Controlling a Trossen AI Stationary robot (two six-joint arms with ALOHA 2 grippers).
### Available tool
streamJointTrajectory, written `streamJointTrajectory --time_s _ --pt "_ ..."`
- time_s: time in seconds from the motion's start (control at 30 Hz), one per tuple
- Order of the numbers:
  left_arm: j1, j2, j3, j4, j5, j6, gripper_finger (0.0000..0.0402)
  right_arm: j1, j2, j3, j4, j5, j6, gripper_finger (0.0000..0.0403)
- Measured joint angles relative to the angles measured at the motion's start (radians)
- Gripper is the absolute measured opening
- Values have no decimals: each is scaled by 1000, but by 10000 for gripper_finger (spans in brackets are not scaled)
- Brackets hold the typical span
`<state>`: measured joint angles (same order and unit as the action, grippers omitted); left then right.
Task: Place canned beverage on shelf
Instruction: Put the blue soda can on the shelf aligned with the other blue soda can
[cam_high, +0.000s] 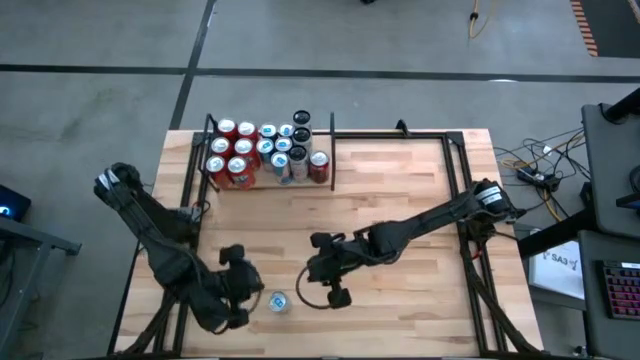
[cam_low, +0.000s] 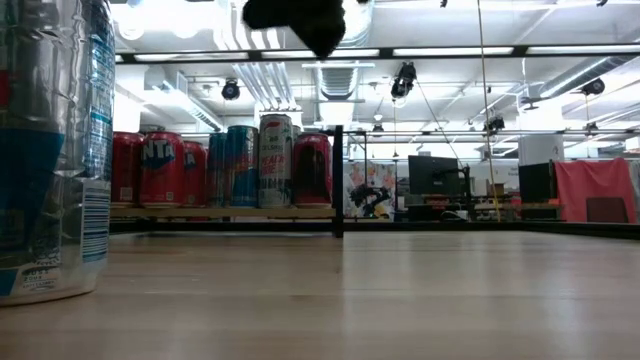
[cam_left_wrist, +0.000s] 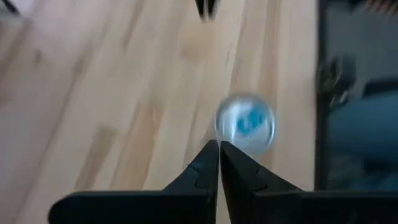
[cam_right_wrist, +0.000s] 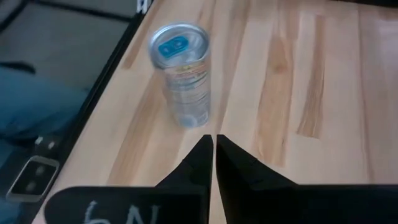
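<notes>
slim silver can (cam_right_wrist: 182, 74) upright on wood-plank table (cam_right_wrist: 298, 93).

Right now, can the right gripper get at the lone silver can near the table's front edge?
Probably yes. The right gripper hangs just beside the upright silver can, with only bare table between them. Its fingers are shut, so it must open first. The left gripper flanks the can's other side, also shut.

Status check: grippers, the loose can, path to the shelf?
Both grippers shut, empty. Silver can upright between them. Narrow shelf well stocked; path open.
</notes>
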<state>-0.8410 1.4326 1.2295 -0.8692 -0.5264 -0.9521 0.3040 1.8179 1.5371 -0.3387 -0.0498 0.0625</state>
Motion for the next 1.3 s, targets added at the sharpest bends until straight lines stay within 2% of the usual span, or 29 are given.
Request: streamJointTrajectory --time_s 0.2,0.4,0.73,0.87,0.93,1.1,1.23,1.3 --pt "-25 139 142 -237 103 -76 0 -1 3 -150 292 5 69 9" --pt "-74 261 228 -229 126 -78 0 0 49 -234 513 1 103 9" --pt "-103 408 330 -186 144 -160 0 7 110 -236 532 -2 113 9" --pt "-103 415 398 -210 39 -214 0 6 110 -235 533 -1 112 9" --pt "-100 411 423 -244 22 -267 7 6 110 -235 538 -1 112 9" --pt "-96 403 451 -301 20 -376 67 6 109 -235 539 -1 111 9" --pt "-71 403 449 -299 10 -407 154 6 109 -235 539 -1 110 9" --pt "-55 409 448 -303 -26 -402 204 6 109 -235 538 -1 110 9"
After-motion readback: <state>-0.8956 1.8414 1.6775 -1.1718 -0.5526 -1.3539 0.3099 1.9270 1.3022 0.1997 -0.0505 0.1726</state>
